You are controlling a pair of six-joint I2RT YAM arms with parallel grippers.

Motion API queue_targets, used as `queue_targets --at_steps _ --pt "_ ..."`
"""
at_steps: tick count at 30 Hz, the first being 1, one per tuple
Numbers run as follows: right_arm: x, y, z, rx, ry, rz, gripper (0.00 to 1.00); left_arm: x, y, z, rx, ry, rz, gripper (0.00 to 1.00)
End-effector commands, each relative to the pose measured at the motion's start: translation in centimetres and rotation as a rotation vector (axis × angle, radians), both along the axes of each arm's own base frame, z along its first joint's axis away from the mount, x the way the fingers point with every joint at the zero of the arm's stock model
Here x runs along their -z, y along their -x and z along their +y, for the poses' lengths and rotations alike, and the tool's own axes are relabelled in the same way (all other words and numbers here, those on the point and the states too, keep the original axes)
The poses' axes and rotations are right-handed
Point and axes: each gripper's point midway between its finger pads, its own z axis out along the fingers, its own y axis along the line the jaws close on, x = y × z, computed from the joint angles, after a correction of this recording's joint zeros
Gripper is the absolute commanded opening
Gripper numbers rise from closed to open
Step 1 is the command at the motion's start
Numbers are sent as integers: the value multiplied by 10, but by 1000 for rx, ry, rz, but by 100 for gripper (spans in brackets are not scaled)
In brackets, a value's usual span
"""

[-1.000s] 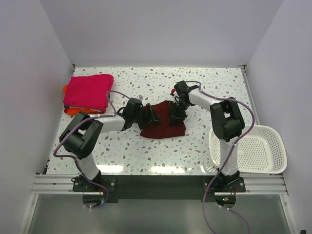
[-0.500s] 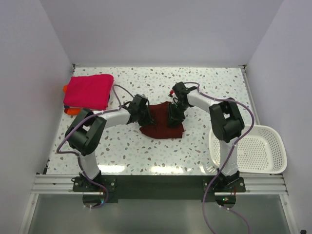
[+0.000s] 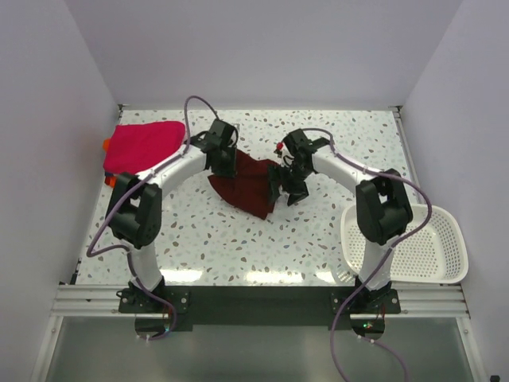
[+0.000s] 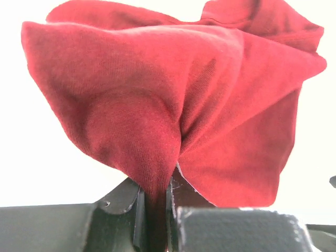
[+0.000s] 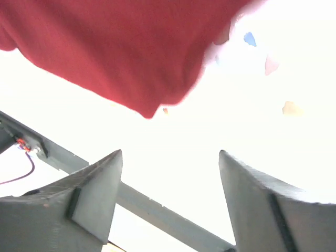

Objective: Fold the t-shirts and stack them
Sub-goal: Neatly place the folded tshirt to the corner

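- Dial convention: top view, table (image 3: 238, 247) centre as hub, 12 o'clock at the far edge.
- Writing/labels: the only markings that show are too small to read in any view.
- Container: white slotted basket (image 3: 442, 239) at 4 o'clock, overhanging the table's right edge, just beside the right arm's base. None of the shirts lies in it.
- Maroon t-shirt (image 3: 246, 185): bunched, not flat, just past the hub toward 12 o'clock. It trails from the left gripper (image 3: 225, 159) down toward 5 o'clock. Its lower end touches the table.
- Left gripper, wrist view (image 4: 156, 197): fingers clenched on a pinched fold of the maroon t-shirt (image 4: 173, 105), and the cloth balloons out beyond them.
- Right gripper (image 3: 286, 189): at the maroon shirt's 3 o'clock edge. In its wrist view (image 5: 169, 157) the fingers stand released and wide apart with no cloth between them. The maroon t-shirt (image 5: 115, 47) sits beyond the fingertips, apart from both.
- Pink t-shirt (image 3: 143, 146): folded into a rectangle at 10 o'clock, by the left wall.
- Orange t-shirt (image 3: 119, 180): under the pink one, with only its edges showing at the stack's left and near sides.
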Motion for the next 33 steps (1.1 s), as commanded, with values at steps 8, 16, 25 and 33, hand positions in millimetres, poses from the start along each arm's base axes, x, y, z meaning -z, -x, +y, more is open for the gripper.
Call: queue_targets --at_steps 8,16,25,33 --pt "-37 5 -21 29 -26 -66 82 -99 -39 74 37 -136 -124 0" --pt "-23 20 -43 22 -2 -34 83 -144 -71 129 -53 -132 -166 0" --pt "-14 32 -55 33 2 -4 83 -167 -81 193 -164 -76 -198 0" --pt "-16 36 -55 30 -7 12 83 -191 -91 254 -277 27 -271 0"
